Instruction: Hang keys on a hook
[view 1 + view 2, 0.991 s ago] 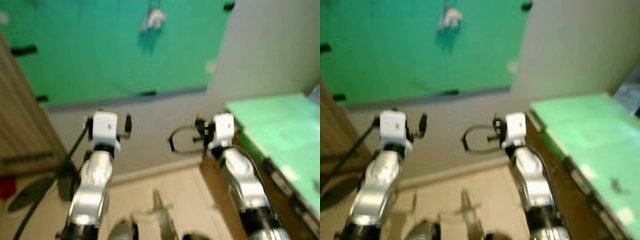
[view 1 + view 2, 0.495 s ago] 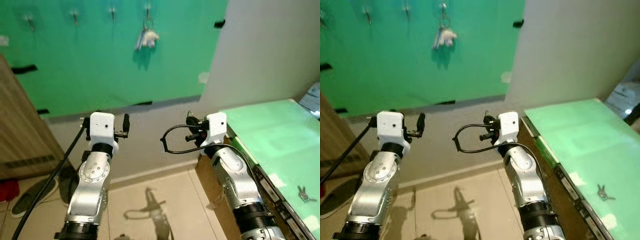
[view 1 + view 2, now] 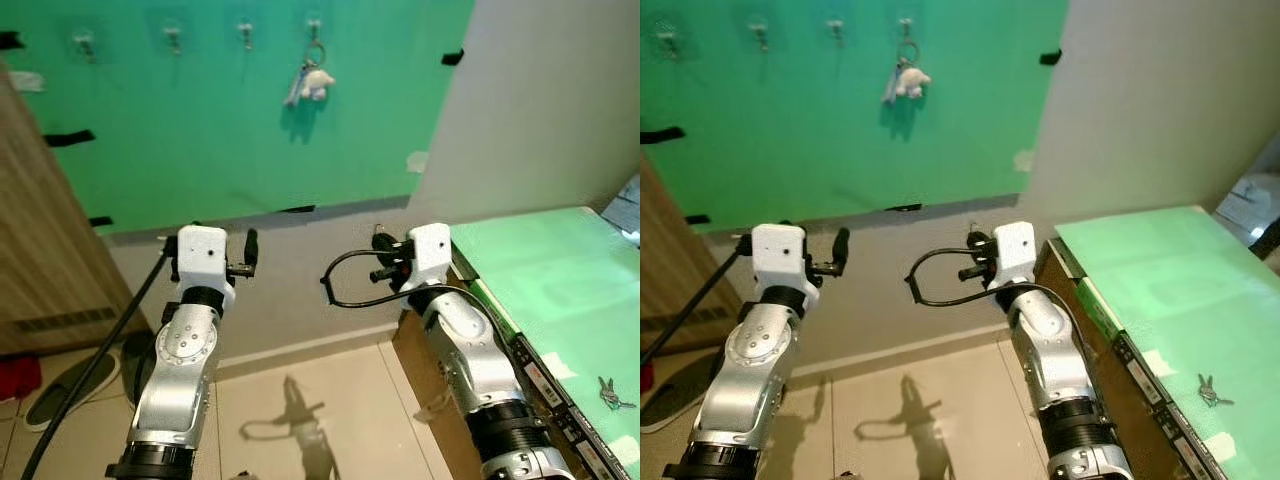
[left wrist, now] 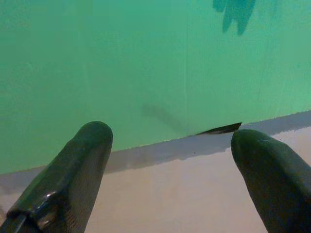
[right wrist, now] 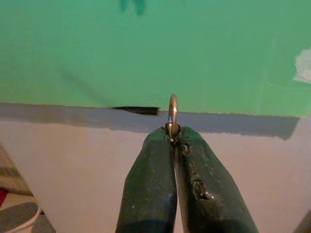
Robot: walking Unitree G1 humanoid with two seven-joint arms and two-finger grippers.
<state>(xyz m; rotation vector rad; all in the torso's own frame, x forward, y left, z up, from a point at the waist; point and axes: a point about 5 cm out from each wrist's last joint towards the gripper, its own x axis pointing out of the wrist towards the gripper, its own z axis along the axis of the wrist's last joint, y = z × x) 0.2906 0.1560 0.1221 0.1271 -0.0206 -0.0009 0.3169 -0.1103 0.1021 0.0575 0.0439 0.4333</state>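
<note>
The left end effector is raised before the green wall panel, its fingers spread apart and holding nothing. On the panel's hooks, one at the right carries a key ring with a white charm. The right end effector is clenched on a brass key ring. More keys lie on the green desk. No writing is readable.

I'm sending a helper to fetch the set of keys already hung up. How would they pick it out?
Look at the green wall panel straight ahead, with a row of small hooks near its top edge. The hung keys are on the rightmost hook. It is the only hook with anything on it: a metal ring with a small white plush charm dangling below.
</note>
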